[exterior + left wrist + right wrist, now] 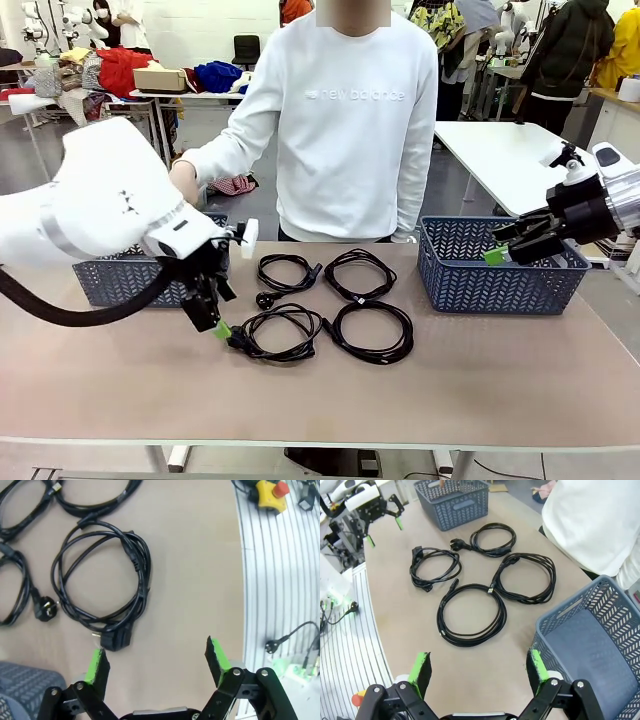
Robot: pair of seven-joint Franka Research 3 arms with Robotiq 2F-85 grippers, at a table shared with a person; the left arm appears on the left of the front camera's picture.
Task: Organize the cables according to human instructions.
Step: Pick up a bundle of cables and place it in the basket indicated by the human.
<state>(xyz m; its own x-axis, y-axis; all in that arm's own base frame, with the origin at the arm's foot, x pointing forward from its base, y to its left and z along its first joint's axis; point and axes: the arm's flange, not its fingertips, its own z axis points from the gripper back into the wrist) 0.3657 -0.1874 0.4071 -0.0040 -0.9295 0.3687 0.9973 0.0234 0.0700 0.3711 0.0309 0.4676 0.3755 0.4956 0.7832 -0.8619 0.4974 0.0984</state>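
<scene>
both jaws stand spread wide and empty. left gripper [157, 657] hovers just beside the chunky black plug [116, 639] of the nearest coil; right gripper [500, 245] hangs by the right blue plastic lattice basket [470, 285], which looks empty. all four thin black coiled power cords [358, 297] lie on the tan tabletop [450, 380] between the baskets. sorting, i judge, has not begun.

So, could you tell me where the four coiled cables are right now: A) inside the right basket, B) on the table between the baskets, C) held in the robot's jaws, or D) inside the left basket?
B: all four cables lie loose on the table, between the left basket and the right basket.
</scene>
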